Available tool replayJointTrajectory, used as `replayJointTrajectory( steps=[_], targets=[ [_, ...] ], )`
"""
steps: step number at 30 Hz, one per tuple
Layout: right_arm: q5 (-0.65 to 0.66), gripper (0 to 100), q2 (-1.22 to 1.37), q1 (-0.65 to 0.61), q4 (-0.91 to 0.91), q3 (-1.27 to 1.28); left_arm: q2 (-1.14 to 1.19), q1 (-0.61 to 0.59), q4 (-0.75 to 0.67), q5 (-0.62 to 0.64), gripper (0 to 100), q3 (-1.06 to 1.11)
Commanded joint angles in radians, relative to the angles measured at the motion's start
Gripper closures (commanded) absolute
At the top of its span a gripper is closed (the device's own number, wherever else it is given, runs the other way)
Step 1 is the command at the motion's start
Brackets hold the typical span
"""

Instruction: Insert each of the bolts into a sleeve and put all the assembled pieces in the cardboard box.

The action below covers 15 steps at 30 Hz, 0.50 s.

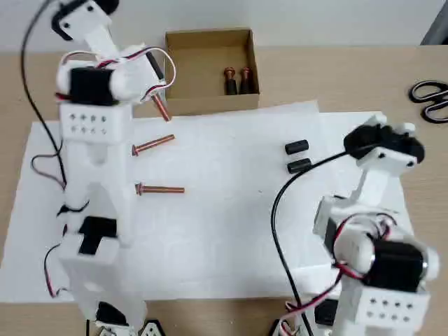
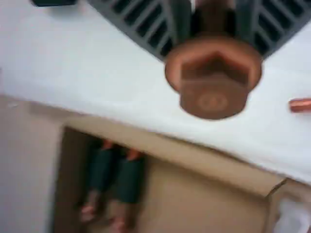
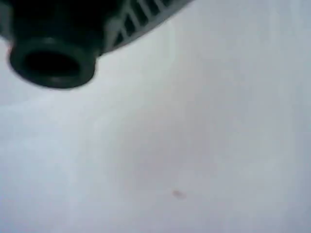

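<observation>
My left gripper (image 1: 155, 94) is shut on a copper bolt (image 1: 162, 108) held just in front of the cardboard box (image 1: 210, 105). The left wrist view shows the bolt's hex head (image 2: 212, 77) end-on below the gripper (image 2: 212, 19). The box (image 2: 204, 160) holds two assembled pieces (image 1: 237, 80) (image 2: 114, 184). Two loose bolts (image 1: 152, 145) (image 1: 161, 189) lie on the white paper. Two black sleeves (image 1: 297, 147) (image 1: 299, 165) lie side by side mid-table. My right gripper (image 1: 381, 143) (image 3: 53, 29), above the paper's right part, is shut on a black sleeve (image 3: 51, 63), its open end toward the camera.
White paper (image 1: 231, 231) covers most of the wooden table. Black scissors (image 1: 430, 98) lie at the far right edge. Cables hang beside both arm bases. Another bolt's tip (image 2: 300, 104) shows at the edge of the left wrist view.
</observation>
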Motion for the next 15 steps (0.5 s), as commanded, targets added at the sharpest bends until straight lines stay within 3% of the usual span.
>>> replayJointTrajectory(
  steps=[1, 7, 15],
  targets=[
    [0.002, 99.5, -0.099, -0.101, -0.013, 0.023, -0.167, 0.023, 0.018, -0.009, 99, -0.042],
    [-0.037, 99.5, -0.274, -0.314, -0.05, 0.104, -0.324, 0.028, 0.018, -0.012, 99, -0.028],
    [-0.04, 99.5, -0.381, -0.34, -0.153, 0.224, -0.606, 0.025, 0.018, -0.114, 99, 0.211]
  ],
)
